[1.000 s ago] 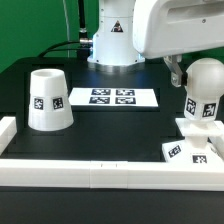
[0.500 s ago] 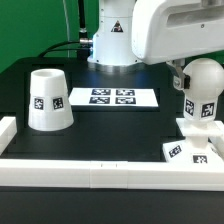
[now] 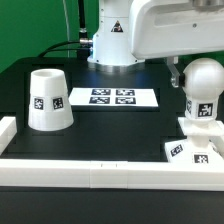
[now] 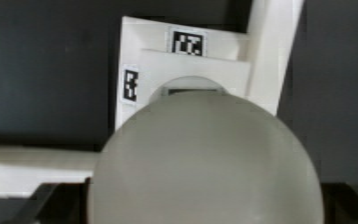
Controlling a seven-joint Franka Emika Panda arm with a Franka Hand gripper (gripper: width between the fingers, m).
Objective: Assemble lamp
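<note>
The round-topped bulb post (image 3: 203,90) stands upright on the flat square base (image 3: 190,128) at the exterior view's right. My gripper (image 3: 200,75) comes down from above and is shut on the bulb's round top. One finger (image 3: 177,72) shows at the bulb's left side and the other is out of the picture to the right. In the wrist view the bulb (image 4: 197,160) fills the gap between the dark fingers (image 4: 34,200) of my gripper (image 4: 197,205), with the tagged base (image 4: 158,30) beyond it. The tapered shade (image 3: 47,100) stands alone, mouth up, at the exterior view's left.
The marker board (image 3: 112,97) lies flat at the middle back. A long white rail (image 3: 100,172) runs along the front edge and turns up the left side (image 3: 8,130). The robot's base (image 3: 112,40) stands at the back.
My gripper and the bulb post's tag have turned a little. The shade has not moved.
</note>
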